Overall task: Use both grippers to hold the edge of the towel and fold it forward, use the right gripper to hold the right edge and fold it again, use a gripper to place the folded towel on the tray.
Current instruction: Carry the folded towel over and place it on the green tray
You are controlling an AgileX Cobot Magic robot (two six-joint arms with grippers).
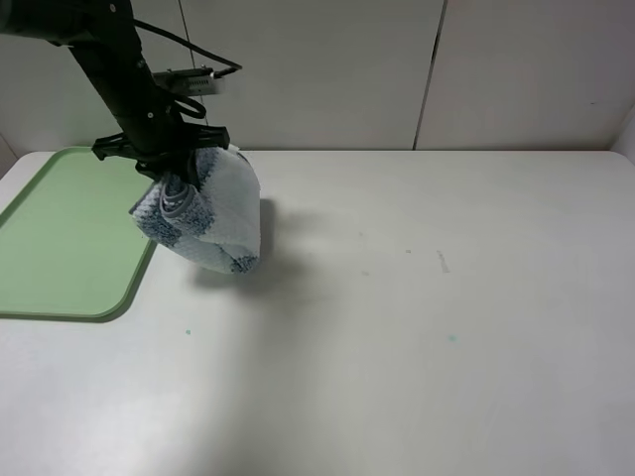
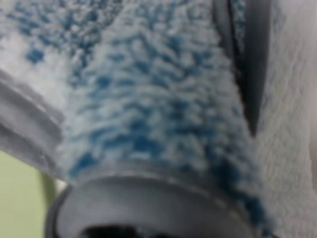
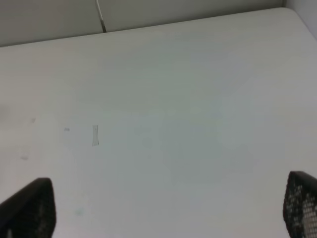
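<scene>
- Towel (image 1: 213, 213): white with blue flecks, folded into a bundle, hanging off the tabletop (image 1: 417, 327) just beside the far-right corner of the green tray (image 1: 60, 248). Lower end droops and casts a shadow on the tabletop; not over the tray yet.
- Handling, as I judge it: soft, light terry, limp. Layers sag and can slip open if pinched at only one ply. Best hold is across all the folded layers near the top edge, as it appears to be taken now.
- Left gripper (image 1: 174, 164): clamped on the top of the towel. Left wrist view is filled with blurred pile (image 2: 148, 114), so the towel sits right against the camera.
- Left arm: dark, slants down from upper left of the high view, wrist pointing downward over the tray's edge.
- Right gripper (image 3: 163, 218): jaws spread wide, nothing between them, above bare tabletop; out of the high view.
- Judgement: folds done, placing step in hand.
</scene>
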